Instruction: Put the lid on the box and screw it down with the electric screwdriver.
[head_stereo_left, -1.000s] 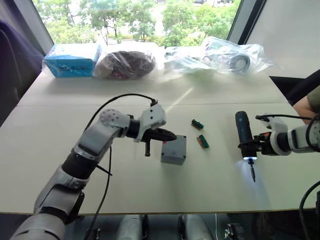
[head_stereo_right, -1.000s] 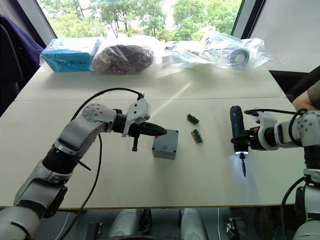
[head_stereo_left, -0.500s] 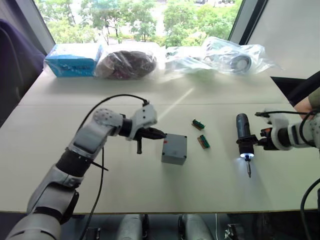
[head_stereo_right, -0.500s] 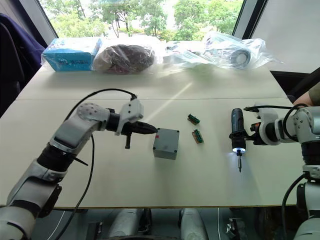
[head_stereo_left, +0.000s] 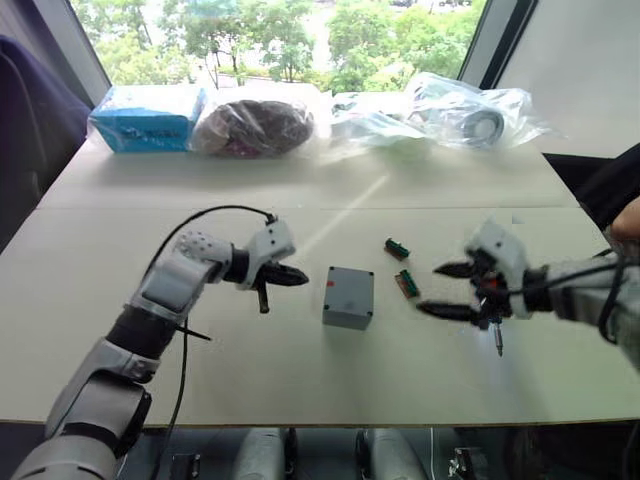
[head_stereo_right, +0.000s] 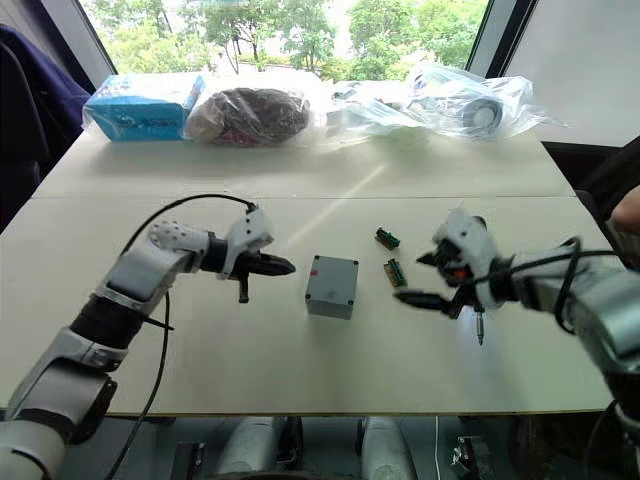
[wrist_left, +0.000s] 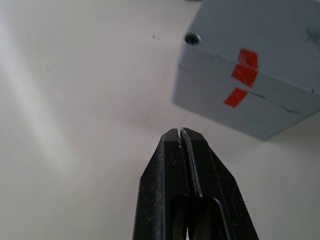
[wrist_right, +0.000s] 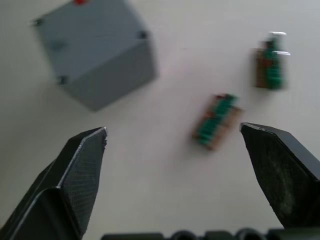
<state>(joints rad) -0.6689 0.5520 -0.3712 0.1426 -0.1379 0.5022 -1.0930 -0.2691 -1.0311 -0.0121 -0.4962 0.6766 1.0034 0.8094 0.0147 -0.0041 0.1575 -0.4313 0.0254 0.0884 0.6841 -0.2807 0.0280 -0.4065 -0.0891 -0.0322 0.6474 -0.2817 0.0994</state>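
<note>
The grey box (head_stereo_left: 348, 297) stands mid-table with the lid (wrist_left: 260, 30) lying flat on top, a seam and red marks showing on its side. My left gripper (head_stereo_left: 298, 278) hovers shut and empty just left of the box, pointing at it. My right gripper (head_stereo_left: 430, 289) is wide open to the right of the box, holding nothing. In the right wrist view the box (wrist_right: 95, 50) lies beyond its spread fingers. Of the electric screwdriver, only the thin bit (head_stereo_left: 498, 342) shows below my right wrist; its body is hidden behind that arm.
Two small green-brown parts (head_stereo_left: 396, 248) (head_stereo_left: 405, 283) lie between the box and my right gripper. A blue package (head_stereo_left: 145, 118) and several plastic bags (head_stereo_left: 255, 128) line the far edge. A person's arm (head_stereo_right: 625, 210) shows at the right edge.
My right gripper let go of the screwdriver, opened and swung left toward the box. My left gripper drew back to the left, away from the box, and stayed shut.
</note>
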